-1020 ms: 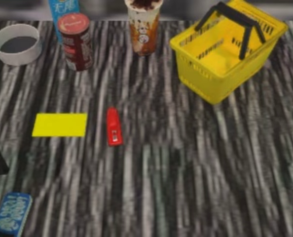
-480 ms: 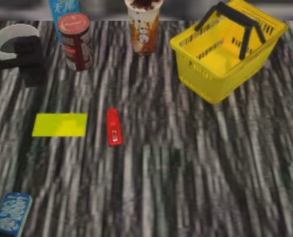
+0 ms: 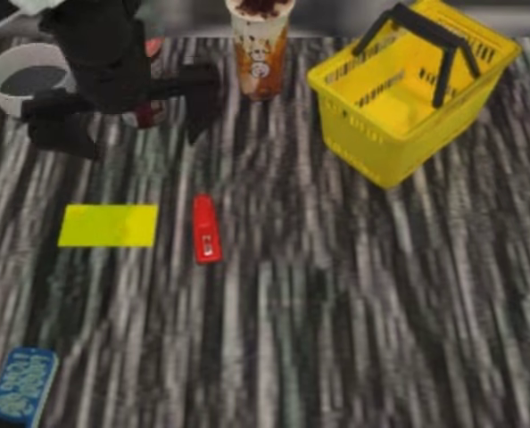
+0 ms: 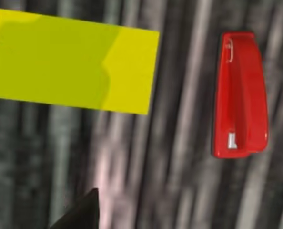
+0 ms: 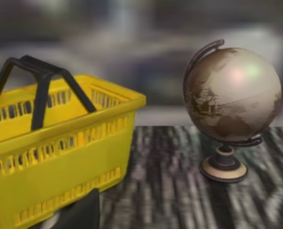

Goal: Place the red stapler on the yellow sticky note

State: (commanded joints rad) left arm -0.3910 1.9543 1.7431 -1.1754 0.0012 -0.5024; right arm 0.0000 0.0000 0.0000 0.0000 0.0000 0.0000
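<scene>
The red stapler (image 3: 205, 229) lies flat on the striped table, a little left of centre, its tapered end pointing to the far side. The yellow sticky note (image 3: 109, 225) lies just to its left, a narrow gap apart. My left gripper (image 3: 131, 111) hovers above the back left of the table, open wide and holding nothing, well behind both. The left wrist view looks down on the note (image 4: 75, 62) and the stapler (image 4: 240, 95), with one dark fingertip (image 4: 82, 214) at the edge. My right gripper (image 5: 125, 220) is outside the top view, open beside the basket.
A yellow basket (image 3: 408, 89) with black handles stands at the back right. A printed cup (image 3: 260, 49) and a white bowl (image 3: 28, 80) are at the back. The left arm largely covers a dark red can (image 3: 149, 114). A blue pack (image 3: 20, 388) lies front left. A globe (image 5: 232, 95) stands near the right arm.
My left arm has swung in from the left edge to the back left, now over the red can, with its fingers spread. The stapler and note have not moved.
</scene>
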